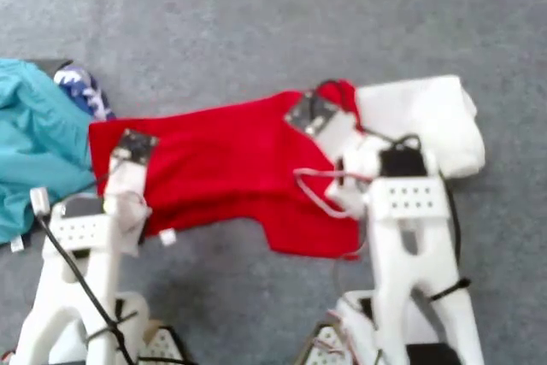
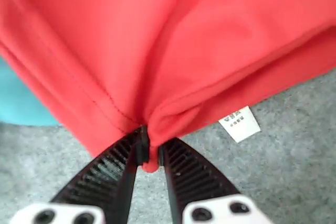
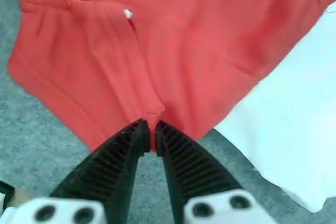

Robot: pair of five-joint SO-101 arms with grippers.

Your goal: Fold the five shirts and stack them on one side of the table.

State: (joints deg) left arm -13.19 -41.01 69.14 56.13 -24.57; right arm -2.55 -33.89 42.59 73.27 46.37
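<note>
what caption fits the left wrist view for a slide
Left claw pinching a fold of the red shirt, grey table beneath.

A small white tag (image 2: pixel 239 124) at the hem of the red shirt (image 2: pixel 173 40) carries dark print, seemingly two short lines, too small to read. Nothing else bears text.

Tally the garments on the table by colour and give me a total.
red shirt: 1
white shirt: 1
teal shirt: 1
blue-and-white patterned garment: 1, mostly hidden by the teal one
Total: 4 in view
</note>
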